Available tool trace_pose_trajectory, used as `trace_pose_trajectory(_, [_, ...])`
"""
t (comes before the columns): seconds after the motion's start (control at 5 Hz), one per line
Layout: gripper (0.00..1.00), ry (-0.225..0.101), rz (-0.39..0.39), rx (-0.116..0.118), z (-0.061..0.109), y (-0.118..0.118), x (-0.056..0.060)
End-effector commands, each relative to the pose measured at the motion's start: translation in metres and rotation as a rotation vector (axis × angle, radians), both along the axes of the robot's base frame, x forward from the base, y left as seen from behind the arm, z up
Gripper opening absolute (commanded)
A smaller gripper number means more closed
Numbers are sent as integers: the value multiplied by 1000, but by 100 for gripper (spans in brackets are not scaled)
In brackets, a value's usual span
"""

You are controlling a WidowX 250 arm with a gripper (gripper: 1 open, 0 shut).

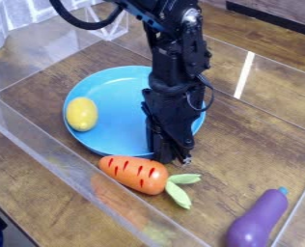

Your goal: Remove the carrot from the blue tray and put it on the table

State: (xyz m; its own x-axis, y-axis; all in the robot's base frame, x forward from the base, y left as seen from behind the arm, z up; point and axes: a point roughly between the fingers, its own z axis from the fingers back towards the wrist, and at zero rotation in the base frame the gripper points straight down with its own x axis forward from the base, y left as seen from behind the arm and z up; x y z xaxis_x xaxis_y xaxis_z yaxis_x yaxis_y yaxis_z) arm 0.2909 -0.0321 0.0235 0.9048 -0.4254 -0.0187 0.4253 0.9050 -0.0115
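Reaching down over the right part of the big blue plate [111,91], the black pincer [170,154] has its tips low by the plate's edge. I can't tell if the pincer is spread or pressed together, because its tips are too dark to see well. The orange carrot [133,174] lies on the brown table [72,198], just beside the pincer, with its green leaves below the tips. The yellow lemon [82,114] sits on the plate, to one side of the pincer. The purple eggplant [256,220] lies well apart from the pincer, on the other side.
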Motion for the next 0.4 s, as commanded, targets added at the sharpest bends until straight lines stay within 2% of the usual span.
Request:
trace_pose_trajectory(0.0, [0,-30,79,-10,15,11,3])
trace_pose_trajectory(0.2, [0,-38,73,-12,18,7,7])
